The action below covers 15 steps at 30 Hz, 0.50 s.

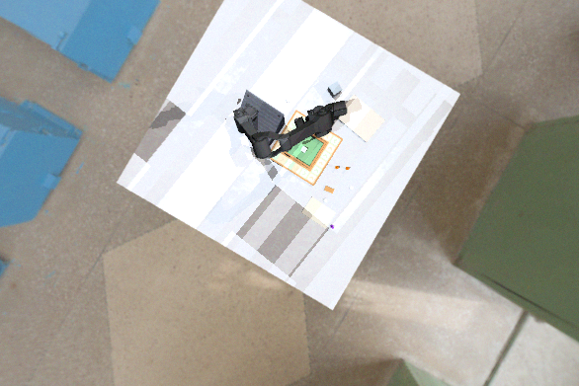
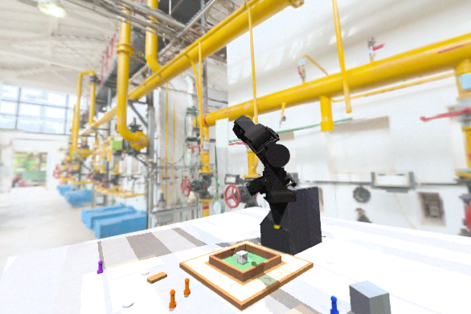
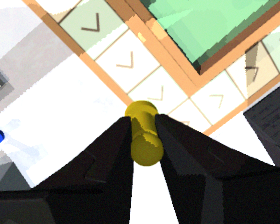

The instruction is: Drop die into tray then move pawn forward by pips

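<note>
Board on the counter, die resting in its tray. Above right, the claw pinches the yellow pawn, lifted clear. Pawn: small, rigid, light, probably slippery; best gripped mid-body.

The die, a small white cube, rests on the green floor of the dice tray, a brown-walled square well at the middle of the board; its pips are too small to read. The board is a flat square with an orange rim and a ring of pale squares marked with arrows around the tray, lying on the table. The pawn is small and yellow, pinched between the two dark fingers of the gripper and raised well above the board, showing in the exterior view as a yellow tip below the fingers.
</note>
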Tool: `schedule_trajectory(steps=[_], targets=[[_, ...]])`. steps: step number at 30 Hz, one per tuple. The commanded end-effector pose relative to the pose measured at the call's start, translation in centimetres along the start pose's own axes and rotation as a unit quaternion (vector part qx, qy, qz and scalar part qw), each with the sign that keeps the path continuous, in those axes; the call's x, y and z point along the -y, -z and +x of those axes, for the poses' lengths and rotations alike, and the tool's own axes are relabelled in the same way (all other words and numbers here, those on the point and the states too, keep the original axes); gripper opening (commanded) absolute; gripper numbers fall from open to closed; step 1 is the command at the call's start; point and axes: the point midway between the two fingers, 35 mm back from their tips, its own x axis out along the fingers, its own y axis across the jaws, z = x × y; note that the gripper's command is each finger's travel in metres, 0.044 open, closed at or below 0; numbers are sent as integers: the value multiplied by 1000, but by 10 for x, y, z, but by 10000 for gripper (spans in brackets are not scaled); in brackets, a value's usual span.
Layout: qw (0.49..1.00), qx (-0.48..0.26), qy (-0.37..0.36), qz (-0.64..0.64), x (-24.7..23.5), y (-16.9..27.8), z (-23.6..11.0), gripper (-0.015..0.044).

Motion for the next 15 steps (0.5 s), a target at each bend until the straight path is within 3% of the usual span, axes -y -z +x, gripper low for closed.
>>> schedule_trajectory(steps=[1, 15], targets=[[1000, -2, -2, 5, 1, -1, -10, 0], [979, -2, -3, -202, 4, 8, 12, 0]])
